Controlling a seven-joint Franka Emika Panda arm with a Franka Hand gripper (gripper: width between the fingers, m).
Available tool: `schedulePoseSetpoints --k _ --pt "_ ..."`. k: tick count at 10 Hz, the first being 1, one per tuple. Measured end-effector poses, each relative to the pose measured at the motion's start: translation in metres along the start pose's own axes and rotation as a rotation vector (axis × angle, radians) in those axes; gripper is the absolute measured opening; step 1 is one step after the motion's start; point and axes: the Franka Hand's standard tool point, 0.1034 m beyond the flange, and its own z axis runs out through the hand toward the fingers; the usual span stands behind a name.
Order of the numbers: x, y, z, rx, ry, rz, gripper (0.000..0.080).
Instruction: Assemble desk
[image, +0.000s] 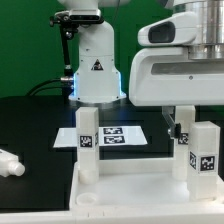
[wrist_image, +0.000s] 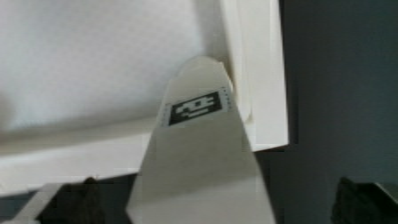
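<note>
My pincer (wrist_image: 205, 205) is open. Its dark fingertips (wrist_image: 54, 205) stand clear on either side of a white leg (wrist_image: 199, 150) bearing one black-and-white square tag (wrist_image: 196, 106). That leg stands at a corner of the rimmed white panel (image: 130, 195). Three tagged legs stand upright on the panel. A fourth leg (image: 10, 162) lies on the black tabletop (image: 30, 125). Behind are the marker board (image: 112, 135) and a white base (image: 95, 70) with a triangle logo.

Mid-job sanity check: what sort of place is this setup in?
Most likely a robotics lab bench, not a home: a black table carrying a marker board, a white robot base standing behind it, and white desk legs bearing square tags.
</note>
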Motion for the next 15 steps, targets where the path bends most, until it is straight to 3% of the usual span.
schedulePoseSetpoints --k 1,2,4,5,6,8,10,15 --pt "0.0001 0.0019 0.0003 -0.005 -0.001 -0.112 0.0649" --pt "0.0001 0.0017 0.0004 -0.004 -0.001 -0.031 0.0649" --pt "0.0003 0.0023 0.0004 -0.005 0.000 0.015 0.0384" --pt "0.0002 0.0023 0.0004 -0.004 0.000 0.085 0.0384" --pt "0.0002 0.0022 0.0004 -0.004 0.000 0.160 0.0285" --pt "-0.0019 -0.0006 0.0006 -0.016 -0.001 0.458 0.0285" --pt "-0.0041 -0.0010 0.0018 -0.015 0.010 0.931 0.0285" --pt "-0.0038 0.0029 0.0015 -0.005 0.007 1.233 0.0285"
